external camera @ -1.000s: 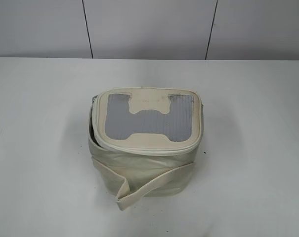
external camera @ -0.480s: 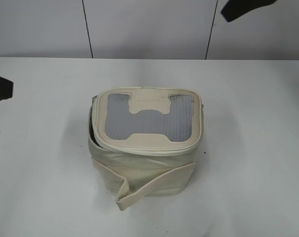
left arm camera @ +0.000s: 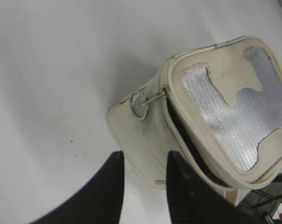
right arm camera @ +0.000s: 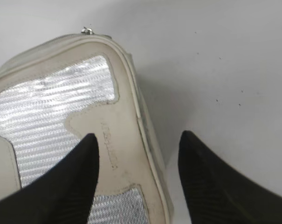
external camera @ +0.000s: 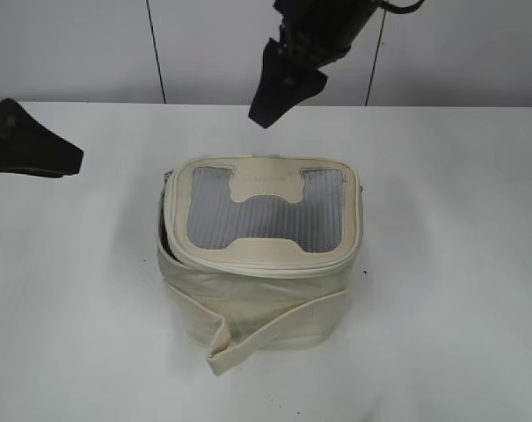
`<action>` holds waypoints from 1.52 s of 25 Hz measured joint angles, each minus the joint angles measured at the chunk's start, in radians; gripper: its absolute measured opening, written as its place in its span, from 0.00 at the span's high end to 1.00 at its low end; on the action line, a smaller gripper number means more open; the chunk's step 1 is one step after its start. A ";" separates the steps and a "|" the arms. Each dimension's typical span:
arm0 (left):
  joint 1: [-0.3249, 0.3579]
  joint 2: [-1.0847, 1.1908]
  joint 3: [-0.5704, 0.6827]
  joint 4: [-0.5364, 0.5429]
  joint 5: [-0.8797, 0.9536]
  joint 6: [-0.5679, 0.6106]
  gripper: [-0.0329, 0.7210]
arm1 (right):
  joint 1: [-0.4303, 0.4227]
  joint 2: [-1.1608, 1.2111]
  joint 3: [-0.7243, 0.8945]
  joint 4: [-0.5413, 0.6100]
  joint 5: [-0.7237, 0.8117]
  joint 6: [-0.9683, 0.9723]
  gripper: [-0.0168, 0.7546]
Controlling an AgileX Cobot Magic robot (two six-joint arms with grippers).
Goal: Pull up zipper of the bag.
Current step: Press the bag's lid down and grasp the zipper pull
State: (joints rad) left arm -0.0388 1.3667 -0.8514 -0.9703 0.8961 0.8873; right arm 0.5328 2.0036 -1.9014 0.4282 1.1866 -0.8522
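The cream-white boxy bag (external camera: pixel 252 281) stands mid-table, its lid (external camera: pixel 266 215) showing a silver ribbed H patch. The zipper (left arm camera: pixel 175 122) gapes open along the lid's left side. A silver slider with a ring pull (left arm camera: pixel 141 103) sits at the lid corner. The same slider (right arm camera: pixel 87 31) shows at the far corner in the right wrist view. My left gripper (left arm camera: pixel 144 156) is open and empty, left of the bag and short of the ring; it also shows in the exterior view (external camera: pixel 68 158). My right gripper (right arm camera: pixel 140 136) is open and empty above the lid's back edge (external camera: pixel 266 114).
The loose cream strap (external camera: pixel 274 321) wraps the bag's body and folds out at the front left. The bag stands on a white table (external camera: pixel 459 264). A grey panelled wall (external camera: pixel 204 53) stands behind.
Both arms have come into the exterior view. The left one moved in from the left edge toward the bag. The right one swung down from the upper right to above the lid's back.
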 joint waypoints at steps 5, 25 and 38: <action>-0.079 0.091 -0.049 0.049 -0.021 0.005 0.63 | 0.033 0.081 -0.067 0.046 0.002 -0.014 0.41; -0.121 0.168 -0.119 0.086 -0.029 0.005 0.63 | 0.051 0.247 -0.143 0.136 0.007 -0.051 0.42; -0.121 0.168 -0.119 0.086 -0.026 0.005 0.63 | 0.051 0.291 -0.148 0.148 0.017 -0.053 0.53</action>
State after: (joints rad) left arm -0.1598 1.5348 -0.9703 -0.8846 0.8704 0.8927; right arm 0.5834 2.2945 -2.0497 0.5761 1.2038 -0.9049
